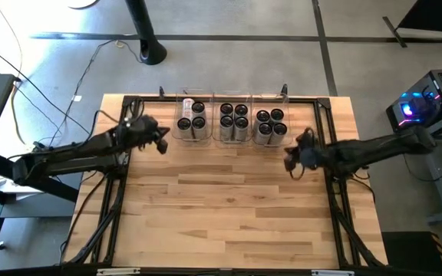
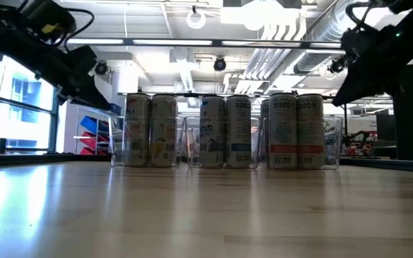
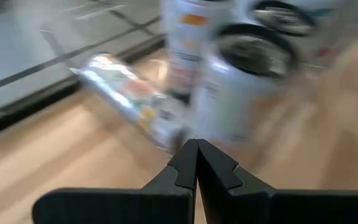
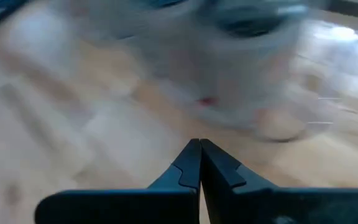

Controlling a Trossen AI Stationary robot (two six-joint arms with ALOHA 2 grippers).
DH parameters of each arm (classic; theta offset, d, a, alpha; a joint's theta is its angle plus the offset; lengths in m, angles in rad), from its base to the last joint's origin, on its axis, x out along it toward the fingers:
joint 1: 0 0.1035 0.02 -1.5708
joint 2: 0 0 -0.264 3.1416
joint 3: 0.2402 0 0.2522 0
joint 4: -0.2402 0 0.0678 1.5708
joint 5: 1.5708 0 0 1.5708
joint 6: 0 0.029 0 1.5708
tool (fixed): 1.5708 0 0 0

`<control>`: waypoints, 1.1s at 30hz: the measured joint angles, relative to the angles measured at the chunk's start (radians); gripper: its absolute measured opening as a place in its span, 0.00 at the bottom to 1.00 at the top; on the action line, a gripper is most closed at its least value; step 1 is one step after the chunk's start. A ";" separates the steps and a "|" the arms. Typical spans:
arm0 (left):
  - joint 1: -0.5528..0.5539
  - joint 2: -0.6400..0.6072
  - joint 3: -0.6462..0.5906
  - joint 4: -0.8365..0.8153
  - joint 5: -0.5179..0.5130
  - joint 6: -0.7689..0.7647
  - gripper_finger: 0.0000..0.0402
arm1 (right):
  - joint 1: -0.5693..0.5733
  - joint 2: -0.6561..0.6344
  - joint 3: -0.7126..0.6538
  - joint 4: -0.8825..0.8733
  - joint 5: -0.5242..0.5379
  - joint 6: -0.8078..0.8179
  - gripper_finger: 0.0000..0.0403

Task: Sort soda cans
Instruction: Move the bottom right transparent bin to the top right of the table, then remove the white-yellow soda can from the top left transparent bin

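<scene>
- All the soda cans (image 1: 233, 120) stand upright inside three clear bins (image 1: 213, 98) along the far edge of the tabletop (image 1: 229, 207): three in the left bin, four in the middle one, four in the right one, as far as the high view lets me count.
- No can stands loose on the open wood, so the sorting looks finished, or close to it.
- The left claw (image 1: 162, 141) hangs just beside the left bin, its fingers pressed tight together with nothing between them.
- The right claw (image 1: 289, 162) hovers near the front corner of the right bin, also closed up and empty.
- In the low view the cans line up in their groups by label, and both arms sit above tabletop height on either side.
- My read: this is the approach step, with both arms clear of the bins.
- If any can is misplaced, the next move calls for spreading a claw first, then coming down over that can's top without nudging its close-packed neighbours.
</scene>
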State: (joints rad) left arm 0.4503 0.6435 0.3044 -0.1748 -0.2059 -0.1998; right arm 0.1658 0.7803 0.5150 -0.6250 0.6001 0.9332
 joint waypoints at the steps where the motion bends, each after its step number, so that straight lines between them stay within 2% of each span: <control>1: -0.040 -0.017 -0.018 0.012 -0.011 -0.017 0.00 | 0.043 0.020 -0.008 0.045 0.012 -0.007 0.00; 4: -0.137 -0.036 -0.054 0.044 -0.084 -0.069 0.00 | 0.136 0.098 -0.026 0.166 0.085 -0.032 0.00; 7: -0.185 -0.026 -0.061 0.038 -0.161 -0.127 0.00 | 0.159 0.195 -0.041 0.196 0.152 -0.007 0.00; 11: -0.185 0.010 -0.061 0.038 -0.165 -0.165 0.00 | 0.112 0.325 -0.055 0.200 0.196 0.056 0.00; 15: -0.149 0.058 -0.044 0.009 -0.174 -0.182 0.00 | 0.032 0.430 -0.056 0.228 0.209 0.050 0.00; 22: -0.108 0.120 0.005 -0.026 -0.178 -0.131 0.00 | -0.059 0.489 -0.056 0.248 0.235 0.006 0.00; 27: -0.104 0.136 0.145 -0.196 -0.245 -0.114 0.00 | -0.018 0.487 -0.019 0.243 0.240 -0.024 0.00; 30: -0.061 0.180 0.299 -0.292 -0.297 -0.053 0.00 | 0.031 0.487 0.029 0.240 0.265 -0.060 0.00; 33: 0.017 0.270 0.470 -0.322 -0.299 0.043 0.00 | 0.076 0.487 0.106 0.238 0.308 -0.129 0.00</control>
State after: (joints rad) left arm 0.4669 0.9132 0.7743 -0.4971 -0.5045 -0.1570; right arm 0.2421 1.2675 0.6205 -0.3870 0.9085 0.8040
